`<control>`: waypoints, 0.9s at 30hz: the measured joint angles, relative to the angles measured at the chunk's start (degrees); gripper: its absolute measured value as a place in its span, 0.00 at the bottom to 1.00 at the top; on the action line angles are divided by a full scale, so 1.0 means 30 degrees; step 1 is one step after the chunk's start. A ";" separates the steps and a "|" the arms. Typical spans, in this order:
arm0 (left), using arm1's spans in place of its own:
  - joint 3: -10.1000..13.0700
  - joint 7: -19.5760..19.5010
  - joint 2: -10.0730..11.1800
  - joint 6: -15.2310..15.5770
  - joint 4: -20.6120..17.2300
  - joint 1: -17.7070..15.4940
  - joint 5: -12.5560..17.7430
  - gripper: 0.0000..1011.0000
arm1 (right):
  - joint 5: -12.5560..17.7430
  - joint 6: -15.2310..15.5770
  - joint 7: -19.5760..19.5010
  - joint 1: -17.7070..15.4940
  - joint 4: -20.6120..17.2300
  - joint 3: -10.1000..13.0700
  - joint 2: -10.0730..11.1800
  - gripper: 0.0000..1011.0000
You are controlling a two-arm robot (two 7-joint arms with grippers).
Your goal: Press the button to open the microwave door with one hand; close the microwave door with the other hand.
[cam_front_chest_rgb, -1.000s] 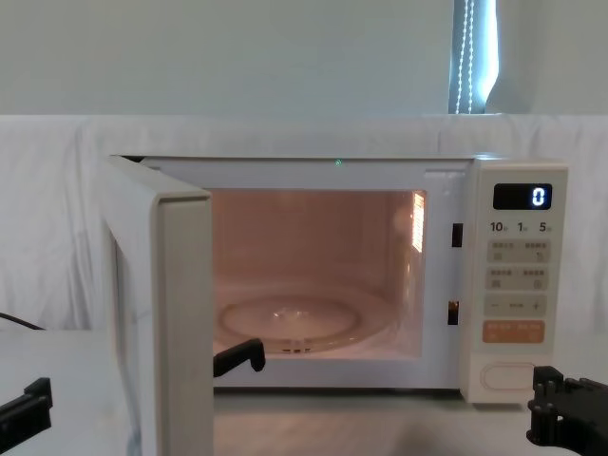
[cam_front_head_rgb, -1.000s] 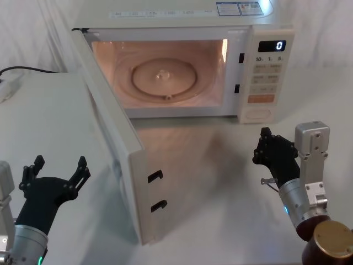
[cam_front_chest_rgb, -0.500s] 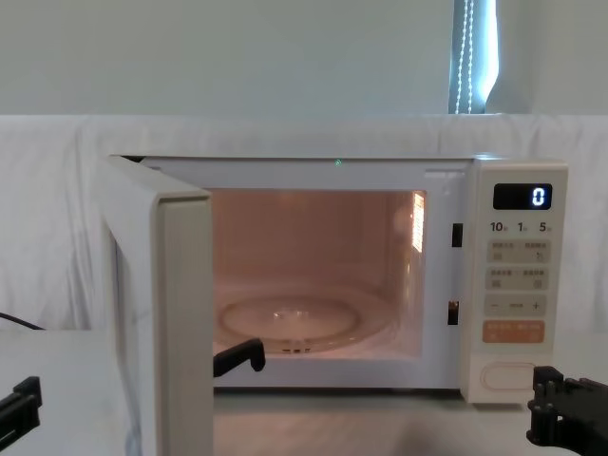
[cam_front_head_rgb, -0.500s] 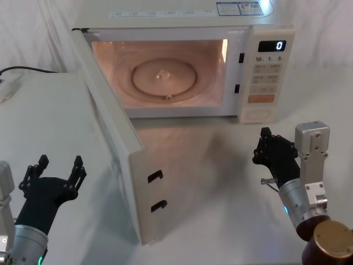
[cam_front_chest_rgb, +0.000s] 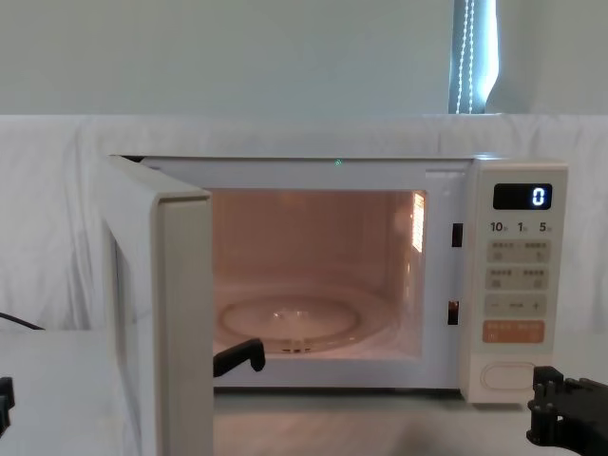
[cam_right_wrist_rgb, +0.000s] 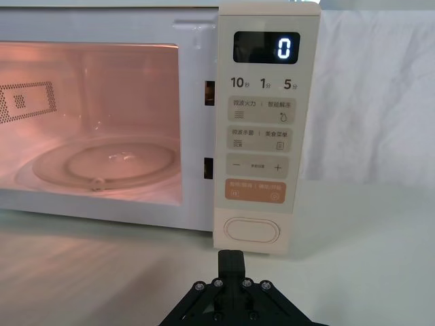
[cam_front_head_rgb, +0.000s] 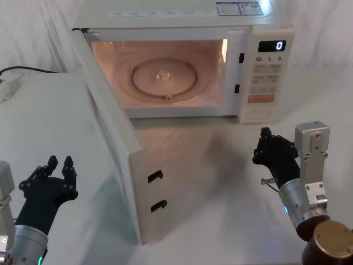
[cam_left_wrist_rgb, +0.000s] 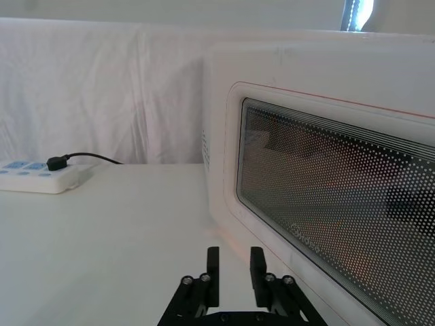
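Observation:
The microwave door (cam_front_head_rgb: 110, 127) stands swung wide open toward me, its latch edge (cam_front_chest_rgb: 180, 323) facing forward. Its dark window (cam_left_wrist_rgb: 326, 204) is close beside my left gripper (cam_front_head_rgb: 60, 163), which hovers low on the door's outer side. The left fingers (cam_left_wrist_rgb: 213, 261) are drawn near each other with a narrow gap and nothing between them. The cream pill-shaped button (cam_right_wrist_rgb: 253, 229) sits at the bottom of the control panel (cam_front_head_rgb: 266, 72). My right gripper (cam_front_head_rgb: 266, 134) is shut and points at the panel from a short way off, not touching it. The button (cam_front_chest_rgb: 501, 376) also faces the chest camera.
The lit cavity holds a glass turntable (cam_front_head_rgb: 162, 77). A white power strip (cam_left_wrist_rgb: 37, 178) with a black cable lies on the table at the far left. A white cloth hangs behind the microwave. Bare table lies in front of the open cavity (cam_front_head_rgb: 209, 165).
My left gripper's fingers have drawn together from wide open to a narrow gap. The door and the right arm have not moved.

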 joint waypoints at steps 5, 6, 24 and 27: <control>0.0001 0.0000 0.0000 0.0000 0.0000 0.0000 0.0000 0.17 | -0.0001 0.0000 0.0000 0.0001 -0.0001 0.0001 0.0000 0.00; 0.0000 0.0000 0.0001 0.0000 -0.0001 0.0000 0.0000 0.15 | -0.0001 0.0000 0.0000 0.0001 -0.0001 0.0001 0.0000 0.00; -0.0299 -0.0674 -0.0353 0.0175 -0.0240 0.0055 0.0189 0.00 | -0.0001 0.0000 -0.0001 0.0001 -0.0001 0.0002 -0.0001 0.00; -0.0352 -0.0898 -0.0421 0.0258 -0.0330 -0.0048 0.0280 0.00 | -0.0001 -0.0001 -0.0001 0.0001 -0.0001 0.0001 0.0000 0.00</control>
